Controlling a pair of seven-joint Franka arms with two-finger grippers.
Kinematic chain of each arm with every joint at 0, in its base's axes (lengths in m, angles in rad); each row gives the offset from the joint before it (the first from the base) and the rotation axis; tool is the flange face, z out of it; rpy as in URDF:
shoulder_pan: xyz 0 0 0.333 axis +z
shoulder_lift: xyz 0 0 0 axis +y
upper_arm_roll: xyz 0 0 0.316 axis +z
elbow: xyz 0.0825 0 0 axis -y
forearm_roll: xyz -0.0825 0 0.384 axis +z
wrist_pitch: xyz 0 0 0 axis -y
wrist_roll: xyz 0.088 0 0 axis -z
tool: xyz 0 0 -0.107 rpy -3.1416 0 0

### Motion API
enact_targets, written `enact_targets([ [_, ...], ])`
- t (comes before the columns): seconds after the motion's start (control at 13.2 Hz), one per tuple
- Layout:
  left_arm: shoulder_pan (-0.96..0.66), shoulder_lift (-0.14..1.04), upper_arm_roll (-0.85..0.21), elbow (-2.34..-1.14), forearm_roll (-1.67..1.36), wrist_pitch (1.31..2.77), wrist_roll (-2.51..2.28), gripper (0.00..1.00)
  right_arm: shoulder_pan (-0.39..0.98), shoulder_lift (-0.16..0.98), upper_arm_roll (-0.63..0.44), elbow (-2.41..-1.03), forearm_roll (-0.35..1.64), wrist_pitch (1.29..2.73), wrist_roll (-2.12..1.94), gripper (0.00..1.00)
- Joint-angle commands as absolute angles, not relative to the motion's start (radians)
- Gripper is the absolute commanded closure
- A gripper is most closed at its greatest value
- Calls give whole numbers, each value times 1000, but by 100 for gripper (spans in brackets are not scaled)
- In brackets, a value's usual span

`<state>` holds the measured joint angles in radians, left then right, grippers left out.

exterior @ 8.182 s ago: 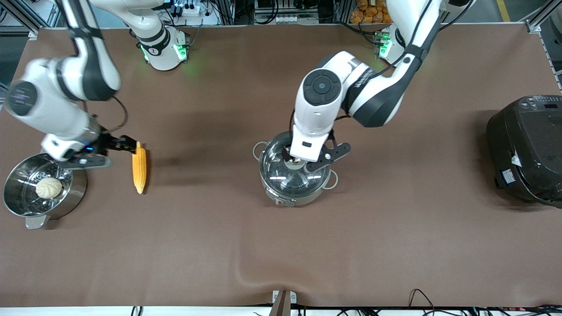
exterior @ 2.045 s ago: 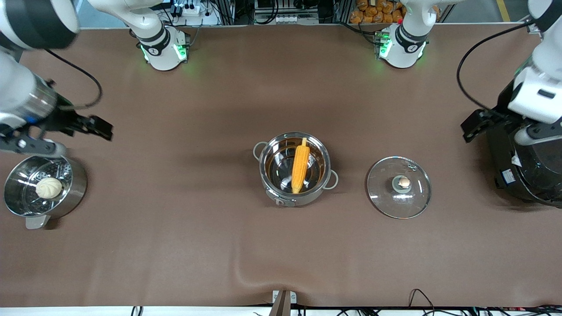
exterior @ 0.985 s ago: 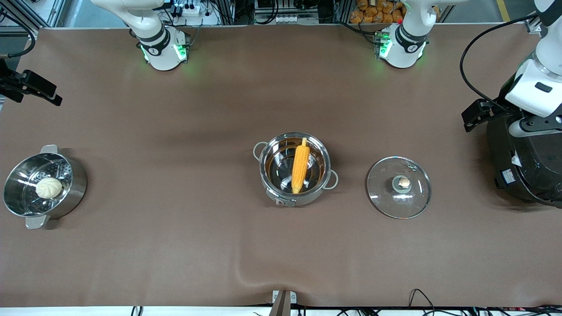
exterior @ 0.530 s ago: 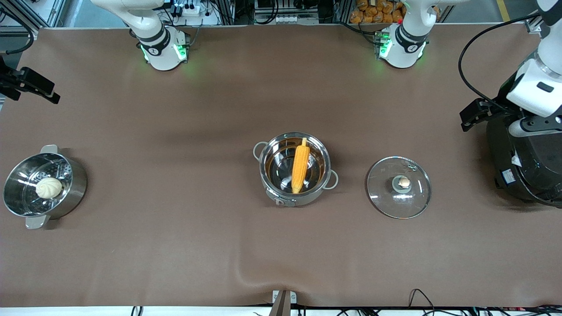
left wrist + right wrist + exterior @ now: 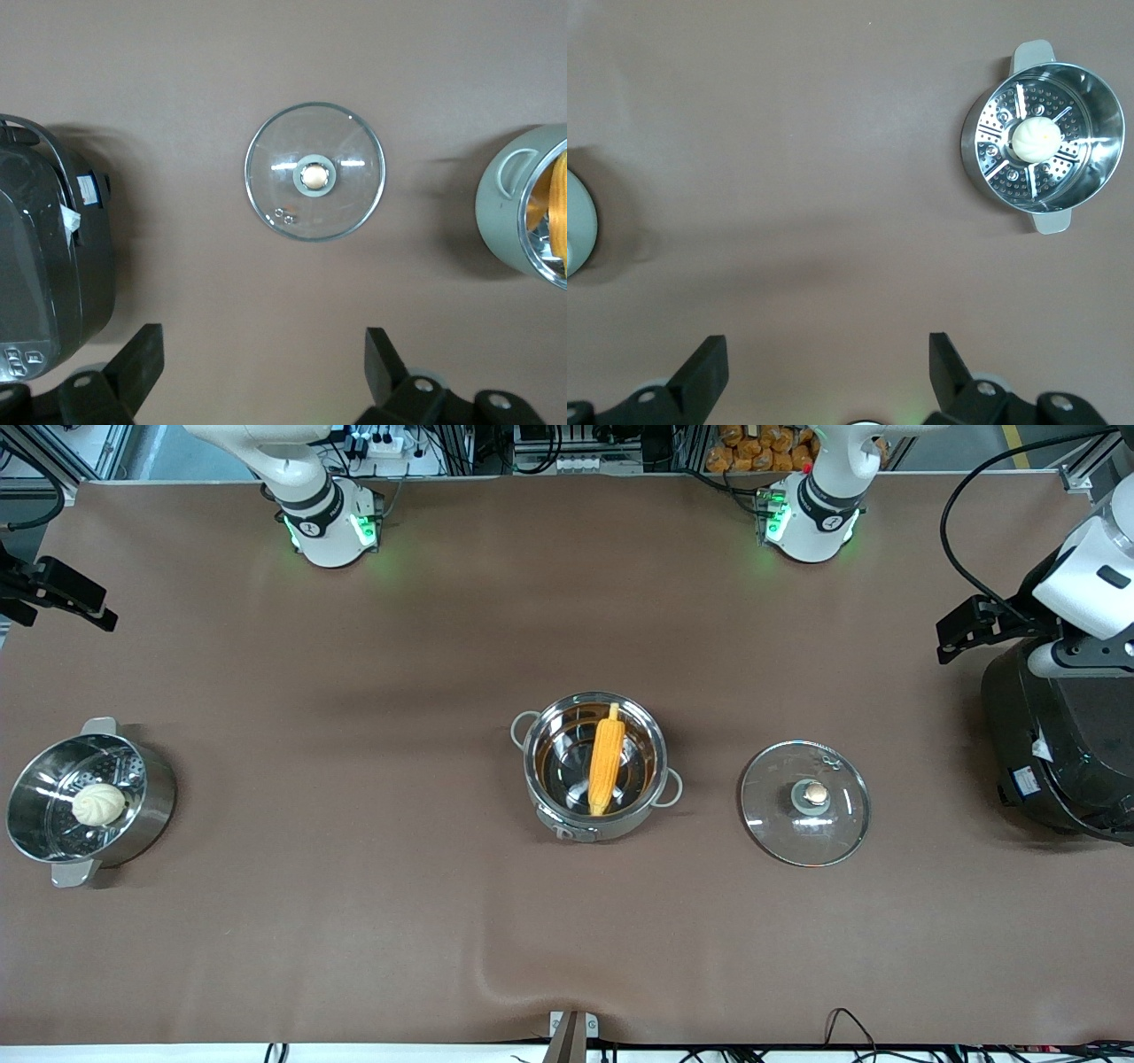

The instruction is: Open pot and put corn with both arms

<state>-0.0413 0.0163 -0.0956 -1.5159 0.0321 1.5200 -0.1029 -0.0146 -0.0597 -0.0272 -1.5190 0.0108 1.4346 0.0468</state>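
The steel pot (image 5: 620, 828) stands open at the table's middle, with the yellow-orange corn (image 5: 606, 759) lying across its inside. Its glass lid (image 5: 780, 824) lies flat on the table beside it, toward the left arm's end. My left gripper (image 5: 992, 631) is open and empty, high over the table beside the black cooker. The left wrist view shows its open gripper (image 5: 263, 354), the lid (image 5: 345, 195), the pot's wall (image 5: 500, 204) and a bit of corn (image 5: 554, 208). My right gripper (image 5: 53, 592) is open and empty at the right arm's end; it also shows in the right wrist view (image 5: 824, 359).
A steel steamer pot (image 5: 151, 815) holding a white bun (image 5: 98, 803) stands at the right arm's end; it also shows in the right wrist view (image 5: 983, 177). A large black cooker (image 5: 1063, 753) stands at the left arm's end and also shows in the left wrist view (image 5: 44, 266).
The lid went from the pot to the table, and the corn from the table into the pot. Both arms drew back to the table's ends. In the last second the left gripper rose slightly.
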Motion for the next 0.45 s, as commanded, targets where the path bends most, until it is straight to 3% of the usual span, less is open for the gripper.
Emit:
enact_targets([
  [0.0, -55, 5, -80, -1503, 8, 1482, -89, 0, -38, -98, -12, -1555, 0, 1437, 38, 0],
  [0.38, -55, 6, -72, -1473, 11, 1479, -91, 0, -40, -100, -12, -1551, -2, 1427, 0, 0],
])
